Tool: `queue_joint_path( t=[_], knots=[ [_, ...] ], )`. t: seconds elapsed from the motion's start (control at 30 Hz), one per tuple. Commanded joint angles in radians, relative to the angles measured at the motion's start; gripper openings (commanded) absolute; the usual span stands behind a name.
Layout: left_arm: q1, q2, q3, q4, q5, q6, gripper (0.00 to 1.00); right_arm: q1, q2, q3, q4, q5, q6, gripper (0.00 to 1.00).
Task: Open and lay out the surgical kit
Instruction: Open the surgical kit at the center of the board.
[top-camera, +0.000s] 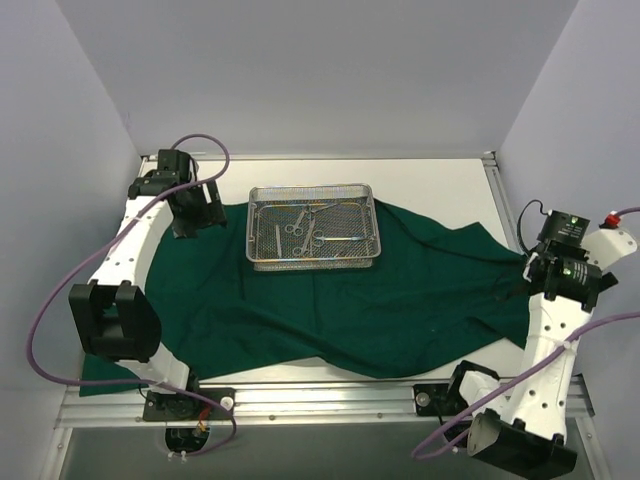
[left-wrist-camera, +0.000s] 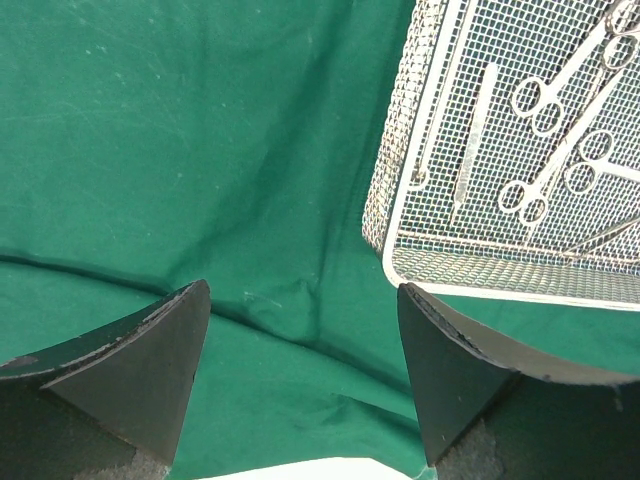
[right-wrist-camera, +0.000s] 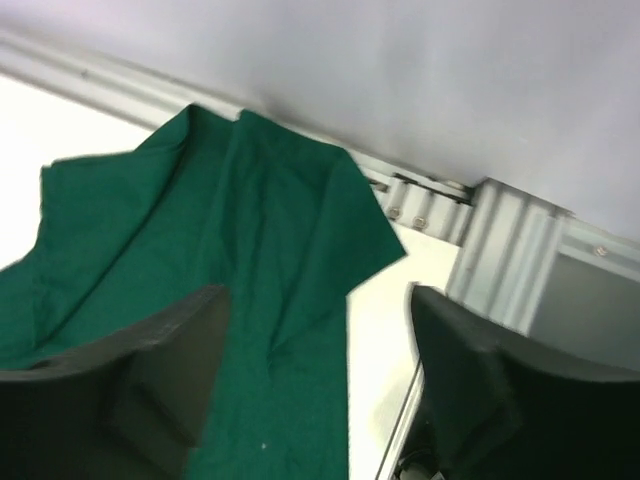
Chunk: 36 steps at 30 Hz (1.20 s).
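Widely parted, left gripper (left-wrist-camera: 302, 292) and right gripper (right-wrist-camera: 320, 292) overhang cloth (top-camera: 400, 300) edges.

Left gripper (left-wrist-camera: 303, 300) spread wide, right gripper (right-wrist-camera: 318, 300) spread wide too — both arms bent at the elbow, reaching forward

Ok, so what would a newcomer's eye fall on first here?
A dark green cloth lies spread wide, a silver wire-mesh tray of steel ring-handled instruments on its far part. The open left hand hangs beside the tray's left end; the open right hand over the cloth's right corner.
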Motion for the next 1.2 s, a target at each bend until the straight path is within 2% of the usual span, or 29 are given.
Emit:
queue_joint_path(
  t=[0.0,0.03,0.1,0.2,0.3,0.47,0.5,0.57,0.67,0.7,0.73,0.83,1.07,1.17],
  knots=[
    [0.009,-0.068,-0.009,0.031,0.000,0.025,0.85,-0.004,0.069,0.023,0.130,-0.124,-0.060,0.67],
    [0.011,-0.071,-0.011,0.031,-0.002,0.025,0.85,-0.001,0.104,0.011,0.159,-0.213,-0.082,0.49],
    [0.012,-0.080,-0.015,0.033,-0.003,0.028,0.85,0.014,0.133,-0.014,0.247,-0.266,-0.091,0.44],
    [0.017,-0.082,-0.011,0.027,0.001,0.028,0.86,0.033,0.198,-0.040,0.310,-0.335,-0.062,0.31],
    [0.023,-0.092,-0.017,0.027,0.011,0.024,0.87,0.060,0.364,-0.060,0.363,-0.466,-0.030,0.21],
    [0.028,-0.102,-0.041,0.036,0.038,0.016,0.87,0.255,0.609,0.078,0.426,-0.484,-0.076,0.14],
    [0.028,-0.102,-0.049,0.036,0.038,0.014,0.87,0.260,0.668,0.097,0.436,-0.485,-0.077,0.06],
    [0.040,-0.106,-0.052,0.033,0.041,0.005,0.87,0.260,0.728,0.164,0.440,-0.487,-0.080,0.00],
    [0.063,-0.106,-0.072,0.030,0.067,-0.001,0.87,0.261,0.848,0.235,0.439,-0.493,-0.117,0.01],
    [0.081,-0.106,-0.075,0.031,0.077,-0.003,0.87,0.260,0.898,0.280,0.434,-0.494,-0.126,0.09],
    [0.100,-0.109,-0.081,0.031,0.092,-0.004,0.87,0.257,0.920,0.297,0.431,-0.485,-0.135,0.13],
    [0.117,-0.115,-0.083,0.031,0.103,-0.007,0.87,0.249,1.002,0.347,0.430,-0.476,-0.154,0.14],
    [0.132,-0.106,-0.089,0.018,0.083,0.005,0.87,0.221,1.103,0.391,0.485,-0.378,-0.160,0.00],
    [0.154,-0.094,-0.077,0.002,0.077,0.005,0.87,0.195,1.138,0.414,0.503,-0.353,-0.162,0.00]
  ],
)
